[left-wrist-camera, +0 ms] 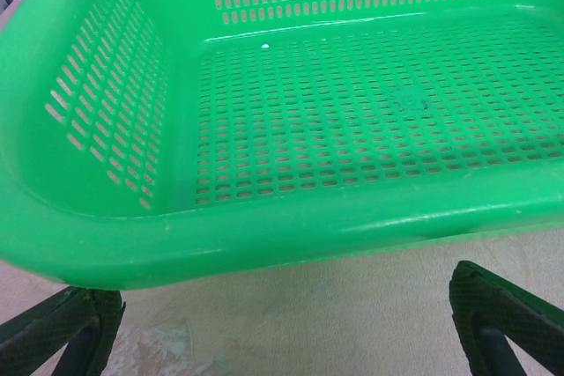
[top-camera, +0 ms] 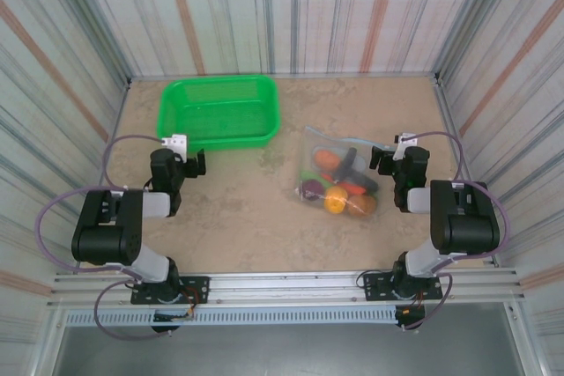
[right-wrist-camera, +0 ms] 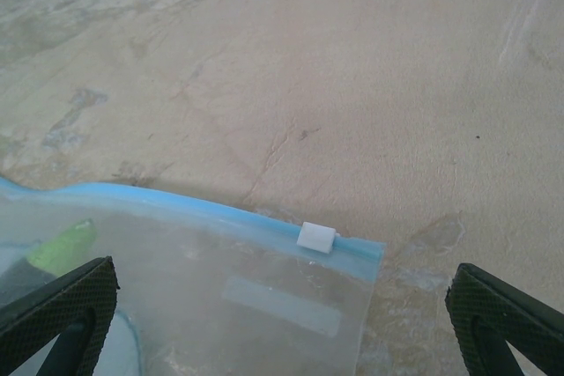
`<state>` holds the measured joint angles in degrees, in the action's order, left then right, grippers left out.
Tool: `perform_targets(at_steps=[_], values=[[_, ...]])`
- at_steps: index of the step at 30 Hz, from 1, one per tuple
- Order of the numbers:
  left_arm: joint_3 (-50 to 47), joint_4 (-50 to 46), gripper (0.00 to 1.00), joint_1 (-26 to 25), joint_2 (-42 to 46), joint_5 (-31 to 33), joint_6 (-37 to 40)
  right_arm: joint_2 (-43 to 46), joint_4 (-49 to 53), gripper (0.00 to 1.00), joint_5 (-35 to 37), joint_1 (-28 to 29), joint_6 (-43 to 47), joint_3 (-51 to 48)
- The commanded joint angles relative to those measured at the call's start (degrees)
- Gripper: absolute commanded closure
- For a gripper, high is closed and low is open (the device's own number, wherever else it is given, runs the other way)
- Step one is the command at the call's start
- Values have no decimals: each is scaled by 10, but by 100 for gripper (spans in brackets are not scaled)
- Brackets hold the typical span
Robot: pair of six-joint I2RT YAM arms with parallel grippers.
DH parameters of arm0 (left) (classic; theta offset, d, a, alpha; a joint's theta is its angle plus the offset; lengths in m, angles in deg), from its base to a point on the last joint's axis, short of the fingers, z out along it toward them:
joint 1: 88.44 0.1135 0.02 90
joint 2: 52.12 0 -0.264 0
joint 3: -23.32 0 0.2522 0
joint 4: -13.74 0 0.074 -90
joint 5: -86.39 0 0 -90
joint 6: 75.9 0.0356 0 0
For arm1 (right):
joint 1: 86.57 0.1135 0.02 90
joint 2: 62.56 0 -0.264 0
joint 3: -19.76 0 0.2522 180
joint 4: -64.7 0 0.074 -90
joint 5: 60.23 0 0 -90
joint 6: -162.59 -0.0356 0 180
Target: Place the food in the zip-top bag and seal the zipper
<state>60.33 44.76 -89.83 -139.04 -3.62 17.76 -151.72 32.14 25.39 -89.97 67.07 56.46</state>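
The clear zip-top bag (top-camera: pixel 339 173) lies flat on the table right of centre, with the food inside it: an orange carrot (top-camera: pixel 326 161), an orange (top-camera: pixel 336 202), a brownish piece (top-camera: pixel 361 205) and a dark red-purple piece (top-camera: pixel 312 188). My right gripper (top-camera: pixel 379 158) is open at the bag's right corner. In the right wrist view the bag's corner (right-wrist-camera: pixel 264 305) lies between the spread fingers (right-wrist-camera: pixel 53 314). The light blue zipper (right-wrist-camera: pixel 176 204) carries a white slider (right-wrist-camera: pixel 317 238) near its right end. My left gripper (top-camera: pixel 196 165) is open and holds nothing.
The green mesh basket (top-camera: pixel 218 112) stands at the back left, its near rim (left-wrist-camera: pixel 264 235) just beyond my left gripper (left-wrist-camera: pixel 282 332). Striped walls enclose the table on three sides. Bare tabletop (top-camera: pixel 238 209) lies between my left arm and the bag.
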Motion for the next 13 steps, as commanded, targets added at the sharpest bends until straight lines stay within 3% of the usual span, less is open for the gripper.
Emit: perform_targets(at_steps=[1,13], values=[[2,5,1,1,4,0,0,5,-10,1,-2,-5,8,0],[3,3,1,2,4,-17,6,5,-9,1,-5,-6,8,-1]])
